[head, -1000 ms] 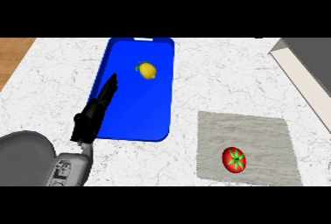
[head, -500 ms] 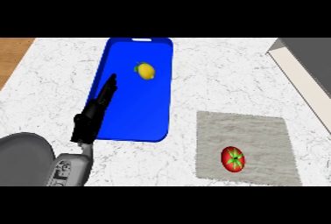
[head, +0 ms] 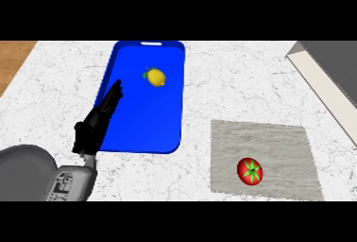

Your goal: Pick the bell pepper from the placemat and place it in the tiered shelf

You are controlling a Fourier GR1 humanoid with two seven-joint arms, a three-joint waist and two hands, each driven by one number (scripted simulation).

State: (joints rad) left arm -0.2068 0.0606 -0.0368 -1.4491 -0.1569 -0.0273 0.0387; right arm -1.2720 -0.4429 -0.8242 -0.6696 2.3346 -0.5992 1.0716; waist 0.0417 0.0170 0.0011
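A red bell pepper with a green stem lies near the front of a grey placemat at the lower right of the counter. The tiered shelf shows only as a grey and cream edge at the upper right. My left hand comes in from the lower left, fingers straight and pointing away, open and holding nothing, over the left edge of a blue tray. It is far to the left of the pepper. My right hand is out of sight.
The long blue tray lies on the white marbled counter, with a yellow lemon in its far half. A strip of wooden surface shows at the upper left corner.
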